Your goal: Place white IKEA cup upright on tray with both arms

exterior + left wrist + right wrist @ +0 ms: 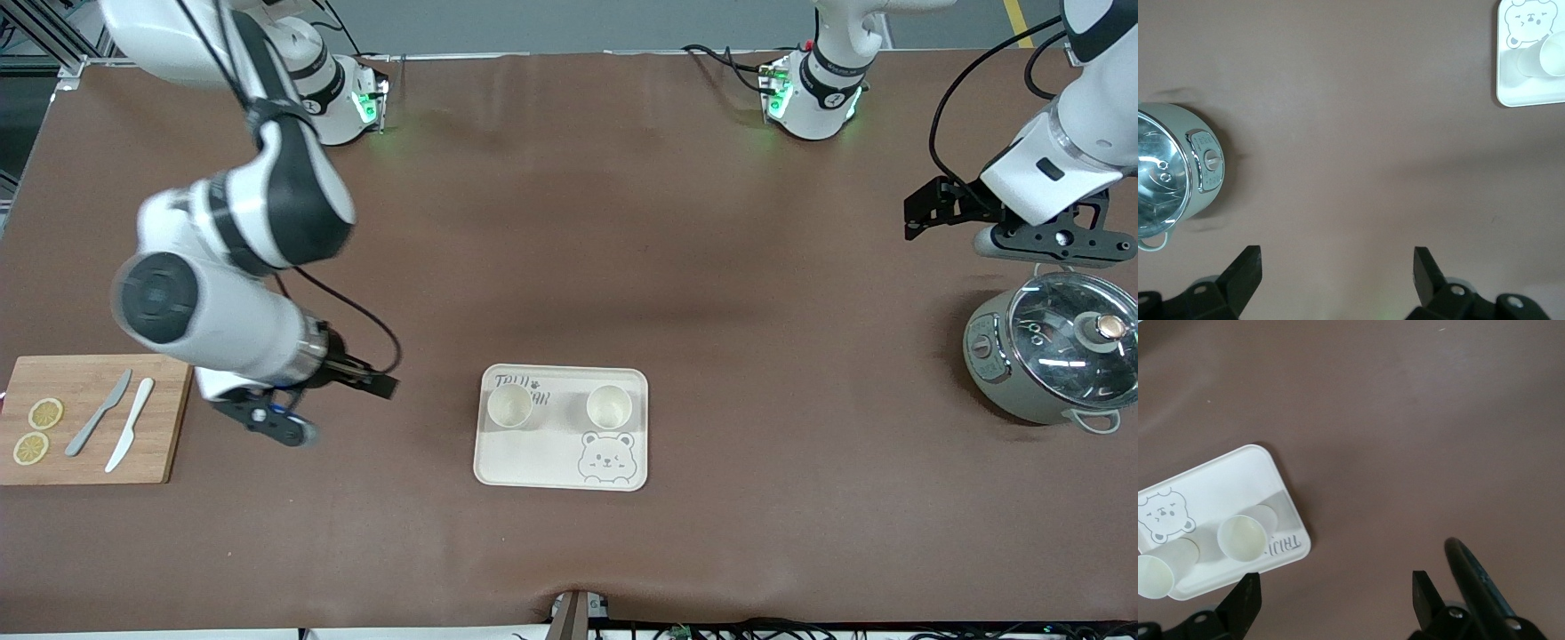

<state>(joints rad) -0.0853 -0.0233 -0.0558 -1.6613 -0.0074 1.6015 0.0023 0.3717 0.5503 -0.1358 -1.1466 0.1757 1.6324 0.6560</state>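
Note:
The cream tray [533,462] with the bear drawing lies in the middle of the table, toward the front camera. Two white cups stand upright on it, one [509,404] toward the right arm's end and one [609,406] toward the left arm's end. My right gripper [267,425] hovers open and empty between the cutting board and the tray. Its wrist view shows the tray [1225,480] and both cups [1241,537] [1157,573] off to one side. My left gripper [1053,249] hangs open and empty over the table beside the pot, with the tray's corner [1511,83] in its view.
A pale green pot with a glass lid [1053,356] [1171,170] stands at the left arm's end. A wooden cutting board [164,444] at the right arm's end carries two lemon slices [36,431] and two knives [116,425].

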